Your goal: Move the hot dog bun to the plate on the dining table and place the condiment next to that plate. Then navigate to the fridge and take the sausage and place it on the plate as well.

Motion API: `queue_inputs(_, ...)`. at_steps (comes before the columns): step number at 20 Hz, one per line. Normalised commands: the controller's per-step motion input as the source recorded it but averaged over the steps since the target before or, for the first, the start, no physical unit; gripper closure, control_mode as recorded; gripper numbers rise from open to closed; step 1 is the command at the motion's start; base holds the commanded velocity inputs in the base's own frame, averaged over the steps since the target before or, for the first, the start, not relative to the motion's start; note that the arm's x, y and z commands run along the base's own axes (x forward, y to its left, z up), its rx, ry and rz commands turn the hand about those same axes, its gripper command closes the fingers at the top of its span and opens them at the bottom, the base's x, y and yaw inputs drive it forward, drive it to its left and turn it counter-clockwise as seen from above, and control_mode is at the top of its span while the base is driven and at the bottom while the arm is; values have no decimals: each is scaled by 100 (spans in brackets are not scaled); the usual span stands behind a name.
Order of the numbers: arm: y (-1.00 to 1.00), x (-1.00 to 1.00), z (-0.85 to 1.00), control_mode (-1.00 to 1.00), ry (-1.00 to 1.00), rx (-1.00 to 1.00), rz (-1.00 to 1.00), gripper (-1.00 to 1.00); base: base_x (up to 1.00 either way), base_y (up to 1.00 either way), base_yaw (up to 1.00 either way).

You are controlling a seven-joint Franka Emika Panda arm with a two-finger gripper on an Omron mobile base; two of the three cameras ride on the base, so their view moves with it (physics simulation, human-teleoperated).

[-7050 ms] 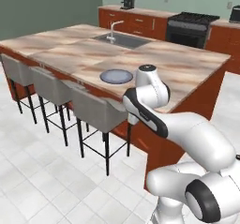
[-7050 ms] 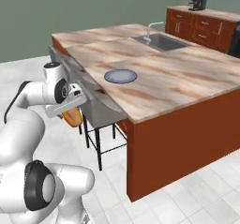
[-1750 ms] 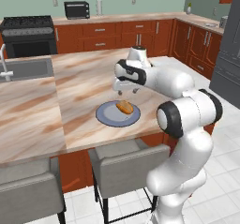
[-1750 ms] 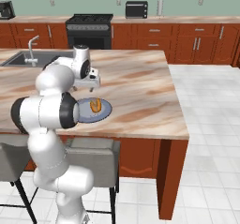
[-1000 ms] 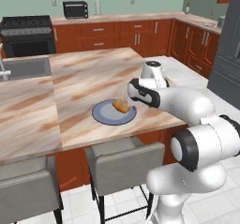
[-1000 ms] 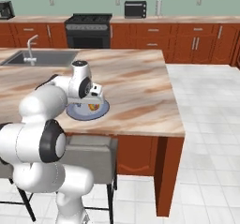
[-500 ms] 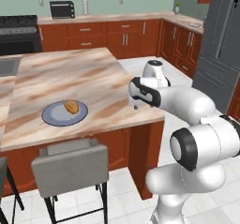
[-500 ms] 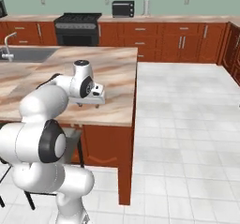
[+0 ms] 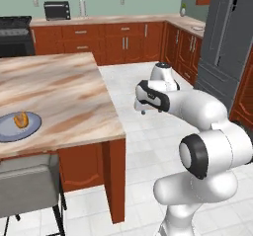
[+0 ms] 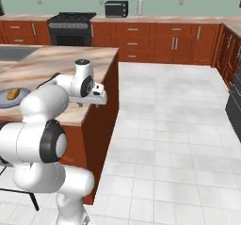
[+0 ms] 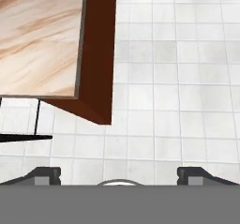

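Hot dog bun sits on the plate; your gripper is empty, jaws apart. Next, find the condiment.

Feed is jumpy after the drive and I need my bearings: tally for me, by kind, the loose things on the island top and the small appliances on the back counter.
Plates: 1, the plate on the island
Buns: 1, the bun on that plate
Toaster ovens: 1, the toaster oven on the back counter
Coffee makers: 1, the coffee maker on the back counter
Total: 4
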Motion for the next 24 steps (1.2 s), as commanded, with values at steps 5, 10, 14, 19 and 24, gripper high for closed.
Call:
queue_inputs(5, 0, 0, 0, 100, 0, 0, 0, -100, 89, -100, 7)
queue_inputs(10, 0, 0, 0, 100, 0, 0, 0, -100, 100, -95, 0)
queue_inputs(14, 0, 0, 0, 100, 0, 0, 0, -100, 100, -66, 0)
queue_inputs(19, 0, 0, 0, 100, 0, 0, 0, -100, 100, -19, -1)
queue_inputs(24, 0, 0, 0, 100, 0, 0, 0, -100, 100, 0, -7)
